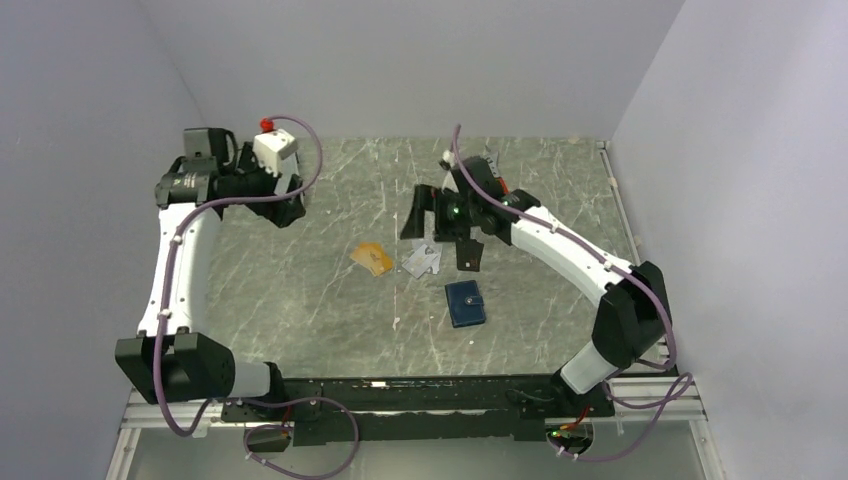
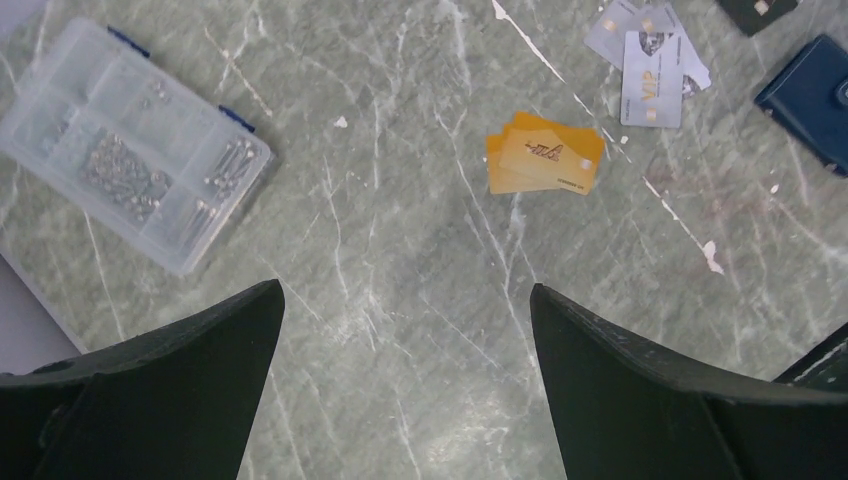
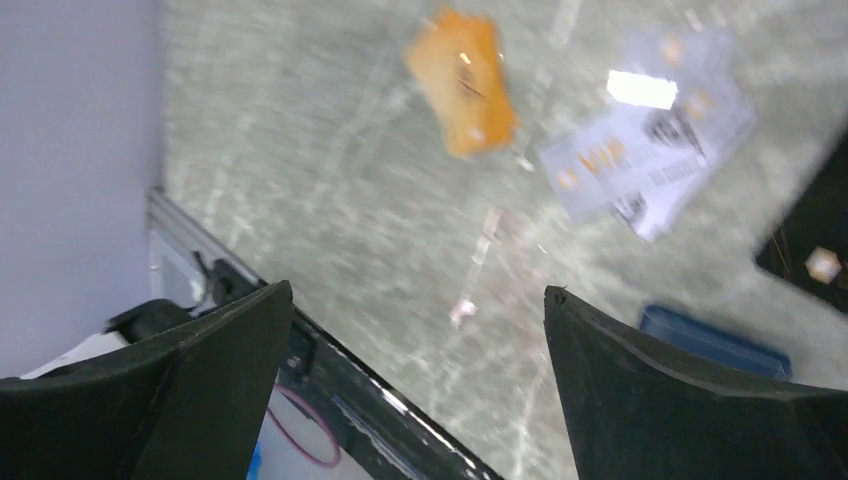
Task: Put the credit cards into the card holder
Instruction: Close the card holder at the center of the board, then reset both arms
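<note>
Seen from the left wrist only: a clear compartment box (image 2: 130, 145), ahead-left of the left gripper (image 2: 405, 288), whose jaws are spread wide with nothing between them. Ahead-right of it we list orange cards (image 2: 545, 155), silvery cards (image 2: 650, 65), a black card (image 2: 755, 8) and the closed card holder (image 2: 810, 100).

From the top view we note the left arm bent and raised, well apart from the cards, and the right arm reaching over them. The right gripper (image 3: 418, 290) is wide and empty, its view blurred, with the card holder just past its right finger.

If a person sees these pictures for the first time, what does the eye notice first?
The orange cards stand out brightest, in the middle of the table, with silver cards just right of them. The dark blue wallet lies closer to the near edge.
</note>
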You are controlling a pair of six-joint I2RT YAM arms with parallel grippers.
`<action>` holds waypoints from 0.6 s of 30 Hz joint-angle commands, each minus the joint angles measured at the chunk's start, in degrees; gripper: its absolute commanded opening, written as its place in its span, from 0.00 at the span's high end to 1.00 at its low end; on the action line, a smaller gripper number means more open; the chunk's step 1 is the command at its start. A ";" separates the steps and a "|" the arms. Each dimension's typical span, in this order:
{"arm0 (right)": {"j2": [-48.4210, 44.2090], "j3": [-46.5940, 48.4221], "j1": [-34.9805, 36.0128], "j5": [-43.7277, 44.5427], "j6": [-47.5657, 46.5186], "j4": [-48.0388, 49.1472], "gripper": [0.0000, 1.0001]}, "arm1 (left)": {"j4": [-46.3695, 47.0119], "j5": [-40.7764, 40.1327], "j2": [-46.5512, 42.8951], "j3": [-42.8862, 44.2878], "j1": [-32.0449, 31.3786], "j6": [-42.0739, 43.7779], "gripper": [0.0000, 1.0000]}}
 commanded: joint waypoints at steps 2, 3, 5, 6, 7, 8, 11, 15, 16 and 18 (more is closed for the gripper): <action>3.49 16.61 1.53 -5.04 -4.51 -2.28 0.00 | 2.62 11.53 -3.30 -1.36 8.12 -6.33 0.01; 4.30 19.34 1.47 -4.83 -5.54 -2.90 0.00 | 3.03 14.38 -3.04 -1.29 10.52 -7.83 0.01; 5.49 23.66 0.99 -3.34 -7.89 -3.99 0.00 | 4.20 20.87 -1.66 -1.13 16.04 -11.35 0.01; 5.92 25.48 0.10 -2.36 -8.88 -4.51 0.00 | 4.41 24.12 -0.41 -0.99 18.17 -12.54 0.01; 6.31 26.46 -1.17 -1.43 -9.57 -4.81 0.00 | 4.76 25.41 1.41 -0.70 19.75 -14.00 0.01; 6.61 26.88 -2.77 -0.21 -10.22 -4.86 0.00 | 5.76 25.27 2.53 -0.74 21.30 -15.64 0.01; 5.60 23.34 -8.70 8.56 -10.71 -2.94 0.00 | 13.87 23.66 3.88 -6.01 25.05 -21.21 0.01; -2.24 4.72 -14.36 26.12 -12.25 14.07 0.00 | 34.06 21.38 -0.19 -22.03 26.61 -27.13 0.01; -3.74 -1.80 -14.94 33.98 -13.09 20.06 0.00 | 40.12 20.10 -1.85 -26.18 26.45 -27.25 0.01; -5.31 -9.29 -15.95 41.62 -15.44 27.29 0.00 | 49.74 18.42 -4.47 -33.62 26.19 -25.99 0.00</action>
